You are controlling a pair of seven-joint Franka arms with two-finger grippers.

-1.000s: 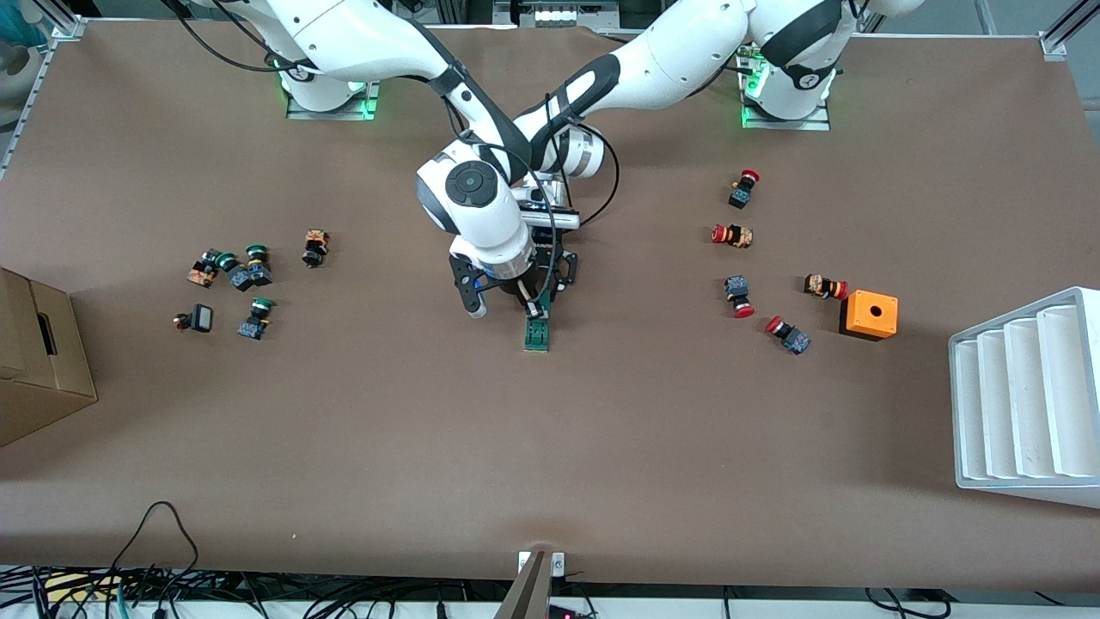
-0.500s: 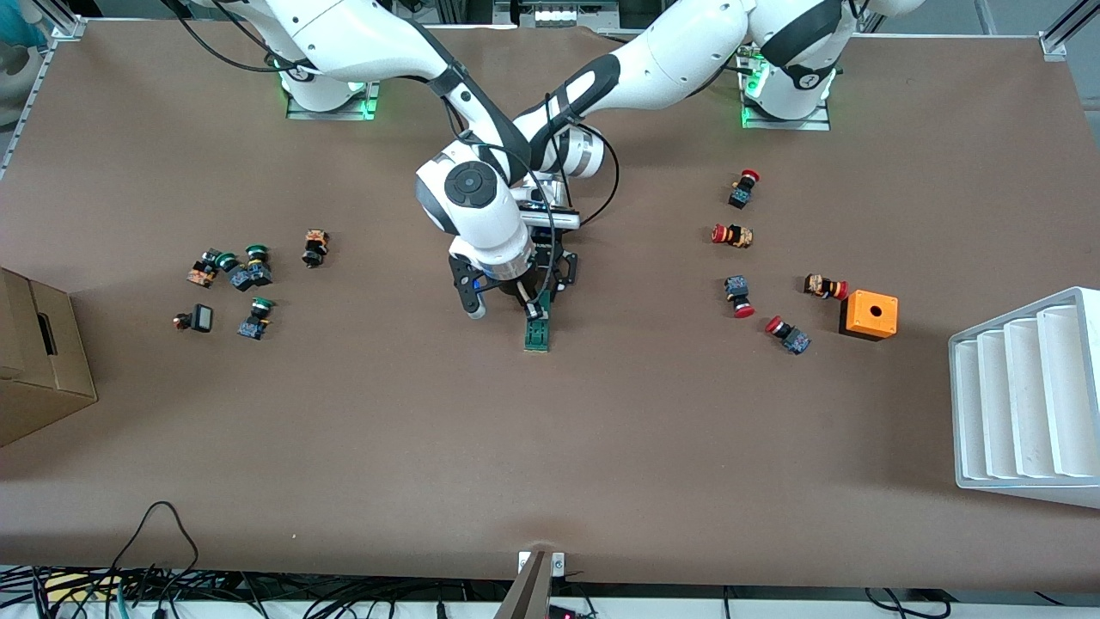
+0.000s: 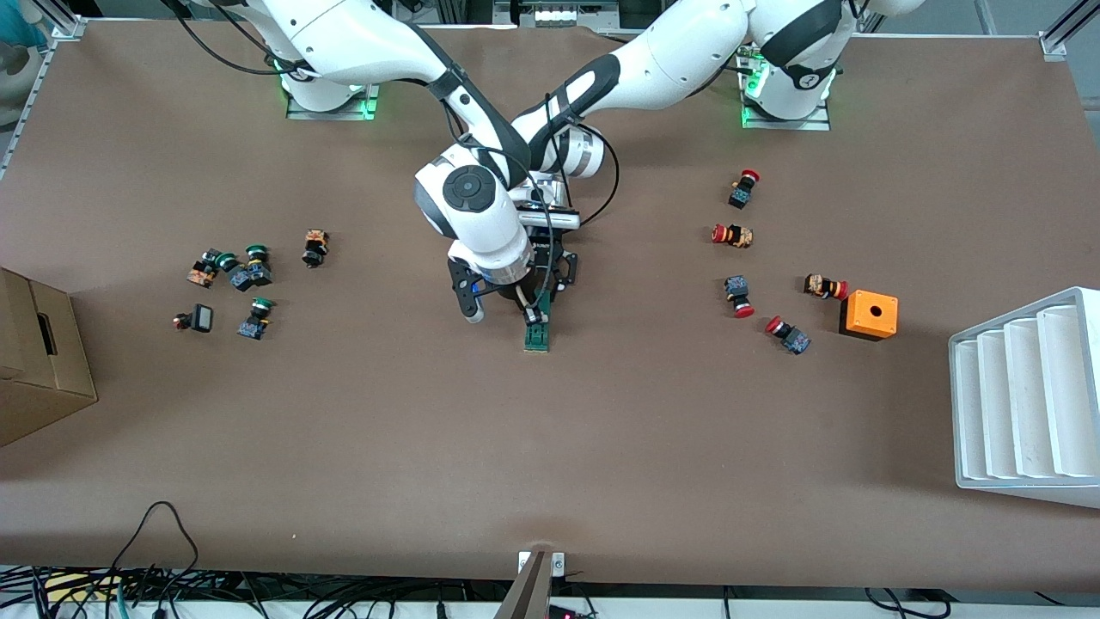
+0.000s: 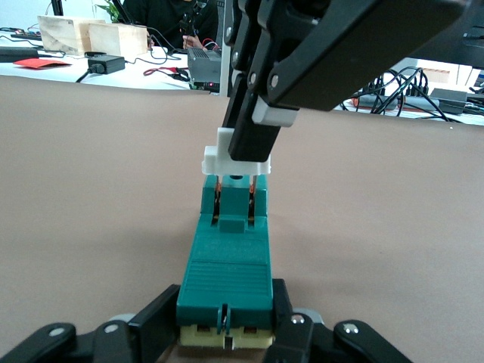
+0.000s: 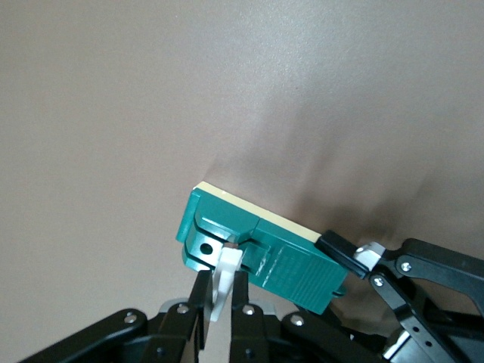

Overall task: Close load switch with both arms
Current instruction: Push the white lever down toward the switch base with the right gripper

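**Both grippers clamped on the load switch at mid-table**

Front view: the load switch (image 3: 537, 334) is held over the brown table (image 3: 550, 447) about midway between the 2 arms' ends, its long axis pointing toward the front camera. The right arm (image 3: 468, 193) and the left arm (image 3: 653, 60) cross above it. The right gripper (image 3: 534, 314) is at the switch's white sliding piece; the left gripper holds the switch's body lower down, largely covered by the right arm's wrist. Green-capped push buttons (image 3: 249, 275) lie toward the right arm's end, red-capped push buttons (image 3: 739, 297) and an orange box (image 3: 869, 315) toward the left arm's end.

Left wrist view: the left gripper (image 4: 227, 329) is closed on the green body of the load switch (image 4: 227, 272), 1 finger on each side. The right gripper (image 4: 242, 155) pinches the white sliding piece (image 4: 236, 157) raised above the body.

Right wrist view: the right gripper (image 5: 219, 299) has its 2 fingers shut on the white sliding piece (image 5: 225, 276) at the load switch (image 5: 265, 253). The left gripper (image 5: 355, 261) touches the switch's other end.
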